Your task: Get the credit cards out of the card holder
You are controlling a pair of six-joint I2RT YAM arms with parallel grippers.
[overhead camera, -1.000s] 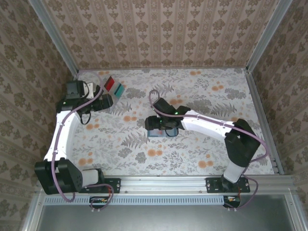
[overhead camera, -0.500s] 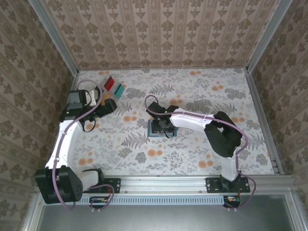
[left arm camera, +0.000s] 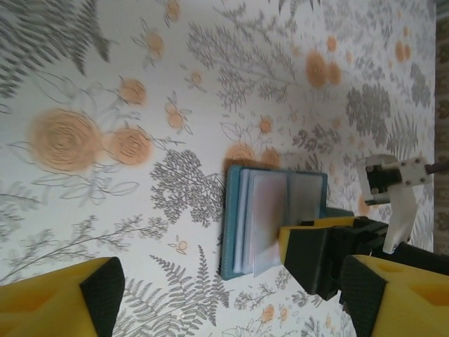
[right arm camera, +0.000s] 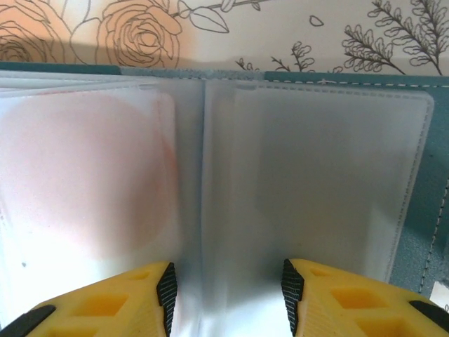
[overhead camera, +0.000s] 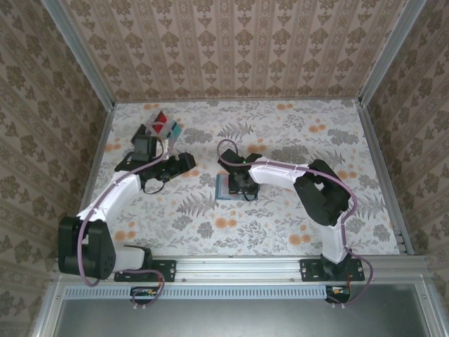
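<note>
Our right gripper's (right arm camera: 228, 295) jaws stand half-narrowed astride the clear sleeves of the card holder (right arm camera: 319, 175); we cannot tell if they pinch. The holder lies open mid-table (overhead camera: 316, 140), long axis left to right. Our left gripper (left arm camera: 231, 309), wide and empty, is moving in from the left towards the holder.

The card holder (left arm camera: 273, 225) has a matt teal cover, soft-looking like cloth or faux leather (which of the two cannot be told). Its sleeves (right arm camera: 316, 182) are smooth, frosted, translucent plastic with stitched edges. The table (overhead camera: 280, 225) wears a smooth, matt, printed floral sheet, and along its near edge runs a brushed metal rail (overhead camera: 280, 267). The right gripper (right arm camera: 226, 295) has matt yellow plastic fingers (right arm camera: 105, 309) with black inner faces. Two cards (overhead camera: 166, 126) at the table's far left corner look smooth.
</note>
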